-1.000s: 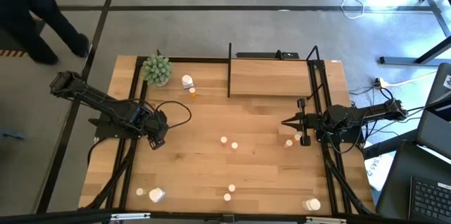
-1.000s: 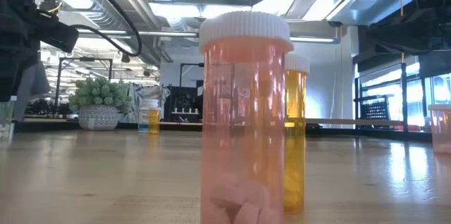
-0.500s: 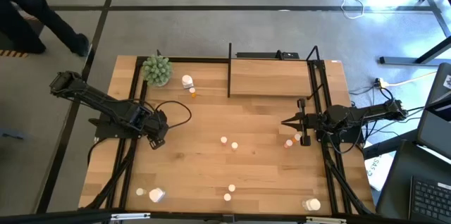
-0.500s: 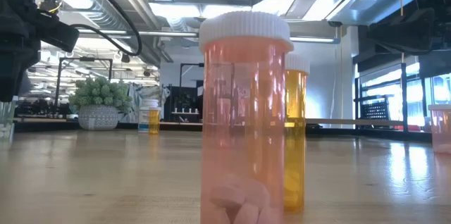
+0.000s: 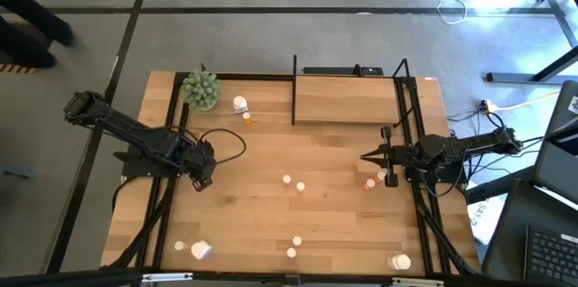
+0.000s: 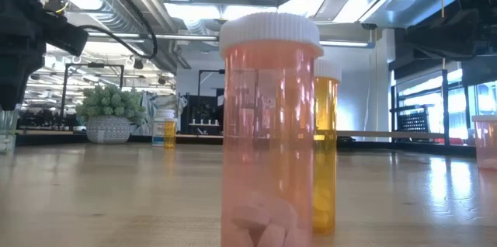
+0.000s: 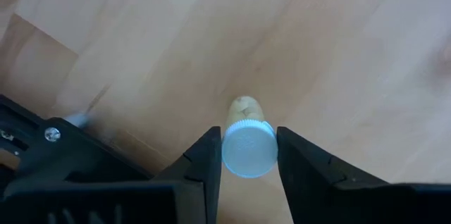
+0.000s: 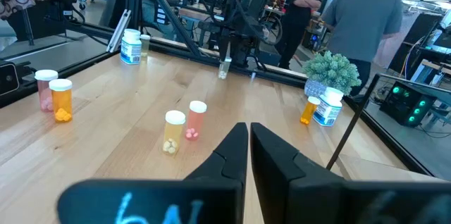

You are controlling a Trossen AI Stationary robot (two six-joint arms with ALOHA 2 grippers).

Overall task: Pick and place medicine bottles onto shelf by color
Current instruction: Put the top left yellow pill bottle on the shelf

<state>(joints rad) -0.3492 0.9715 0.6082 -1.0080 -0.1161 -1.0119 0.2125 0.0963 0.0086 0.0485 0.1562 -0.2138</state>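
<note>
None of the medicine bottles point(image 5: 293, 181) has reached the shelf point(image 5: 347, 97) yet; they sit scattered across the counter point(image 5: 271, 215). Your left claw point(image 7: 249, 155) pinches one white-capped bottle point(image 7: 248, 146) near the counter's left edge; your right claw point(image 8: 249, 155) waits pressed together.

Low view: pink bottle point(image 6: 269, 130) cut off below; orange bottle point(image 6: 324, 150) half hidden behind it.
</note>
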